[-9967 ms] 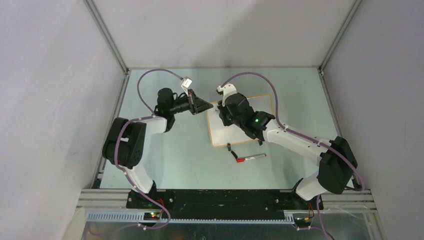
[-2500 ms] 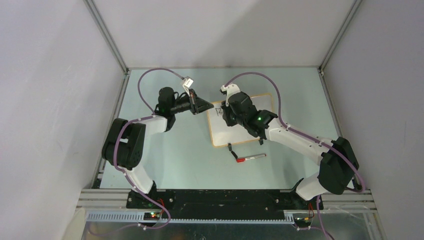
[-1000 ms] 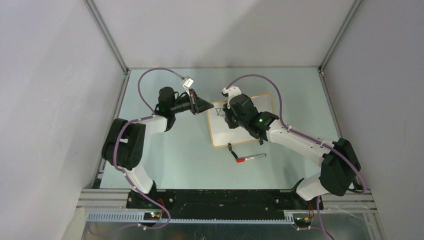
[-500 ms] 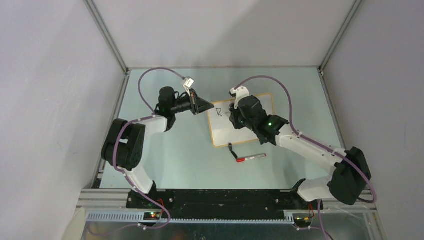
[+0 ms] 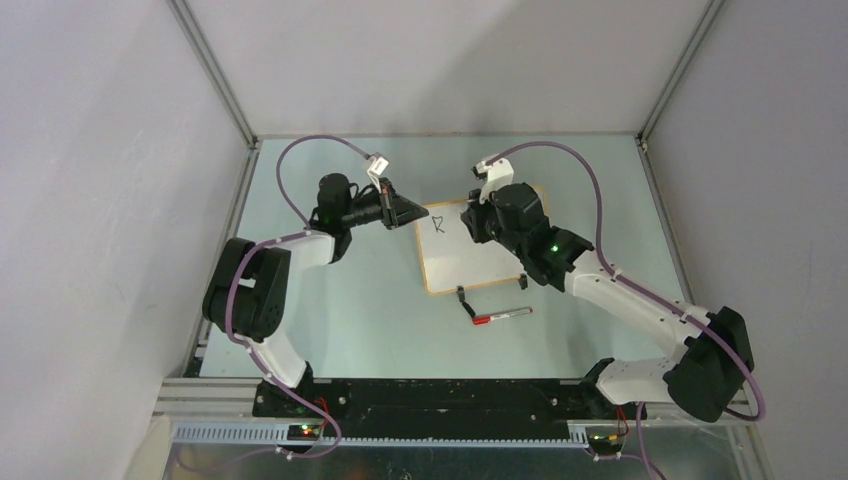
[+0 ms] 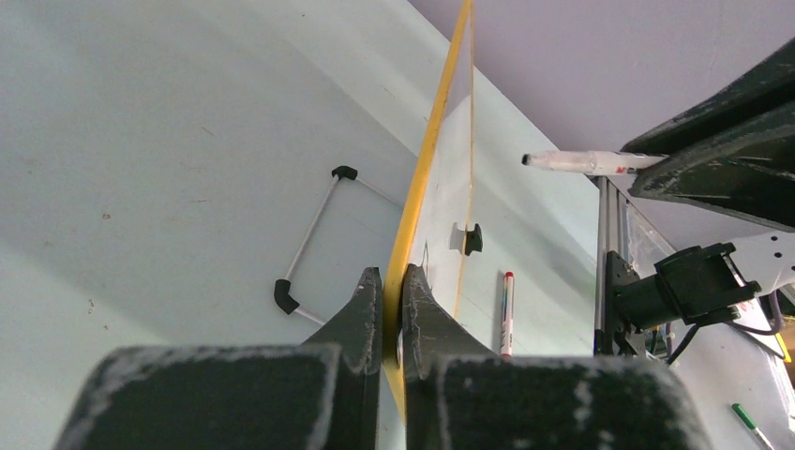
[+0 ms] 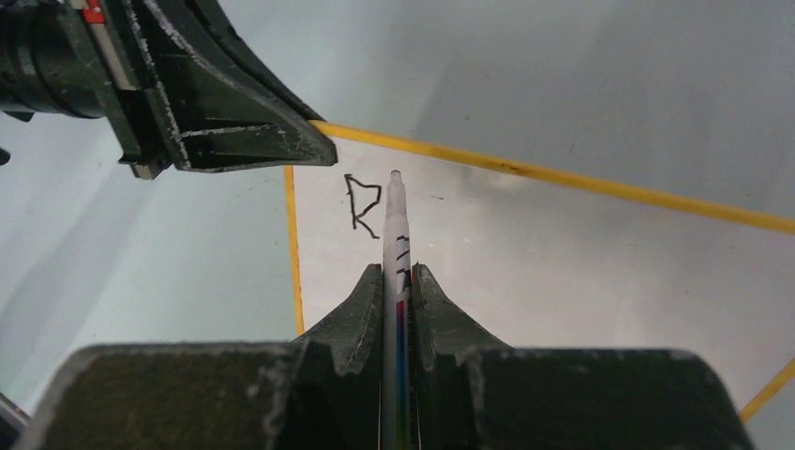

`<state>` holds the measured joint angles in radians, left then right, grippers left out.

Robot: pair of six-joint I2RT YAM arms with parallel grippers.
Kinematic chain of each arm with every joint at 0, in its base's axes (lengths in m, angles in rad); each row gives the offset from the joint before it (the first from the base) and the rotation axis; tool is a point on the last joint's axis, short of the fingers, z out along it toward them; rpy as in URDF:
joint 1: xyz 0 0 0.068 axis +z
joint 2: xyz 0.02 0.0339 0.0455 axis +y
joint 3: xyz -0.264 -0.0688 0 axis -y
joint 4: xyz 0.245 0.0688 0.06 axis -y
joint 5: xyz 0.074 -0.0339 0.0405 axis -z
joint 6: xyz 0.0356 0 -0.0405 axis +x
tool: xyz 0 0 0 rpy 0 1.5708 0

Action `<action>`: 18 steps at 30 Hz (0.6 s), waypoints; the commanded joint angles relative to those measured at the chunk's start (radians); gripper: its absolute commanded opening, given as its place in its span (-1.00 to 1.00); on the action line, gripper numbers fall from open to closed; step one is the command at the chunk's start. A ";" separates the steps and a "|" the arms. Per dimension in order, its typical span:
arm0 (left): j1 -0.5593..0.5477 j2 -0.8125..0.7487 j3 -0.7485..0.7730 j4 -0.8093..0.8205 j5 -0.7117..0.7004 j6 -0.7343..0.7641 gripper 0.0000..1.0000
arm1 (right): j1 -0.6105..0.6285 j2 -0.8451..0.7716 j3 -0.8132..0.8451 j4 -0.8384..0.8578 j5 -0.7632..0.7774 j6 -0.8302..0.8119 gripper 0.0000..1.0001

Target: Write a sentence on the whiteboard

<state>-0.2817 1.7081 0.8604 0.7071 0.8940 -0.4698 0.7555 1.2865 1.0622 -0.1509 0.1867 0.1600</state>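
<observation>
I've the left gripper (image 6: 392, 272) pinching the whiteboard (image 5: 480, 265) by its frame, the right gripper (image 7: 397, 269) clamping a marker (image 7: 394, 216) beside "R" (image 7: 361, 202); red-capped pen (image 5: 503, 315) nearby.

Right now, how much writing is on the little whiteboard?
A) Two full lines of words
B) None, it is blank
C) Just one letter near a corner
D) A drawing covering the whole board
C: only one black letter, like an R, shows on the whiteboard, near a corner and beside the tip of the marker.
</observation>
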 commanded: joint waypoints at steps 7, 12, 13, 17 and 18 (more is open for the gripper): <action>-0.022 0.004 0.006 -0.079 -0.089 0.103 -0.88 | -0.030 0.012 0.000 0.016 -0.007 0.005 -1.00; -0.025 0.004 0.012 -0.086 -0.092 0.105 -0.88 | -0.031 0.001 -0.034 0.045 -0.008 0.006 -1.00; -0.025 0.003 0.012 -0.088 -0.092 0.107 -0.88 | -0.031 0.001 -0.036 0.046 -0.007 0.006 -1.00; -0.025 0.004 0.012 -0.090 -0.095 0.109 -0.88 | -0.031 -0.010 -0.061 0.067 0.000 0.006 -1.00; -0.026 0.005 0.012 -0.089 -0.096 0.110 -0.88 | -0.031 -0.017 -0.076 0.074 0.002 0.005 -1.00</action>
<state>-0.2897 1.7073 0.8608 0.7044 0.8845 -0.4690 0.7269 1.3056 1.0126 -0.1402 0.1757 0.1635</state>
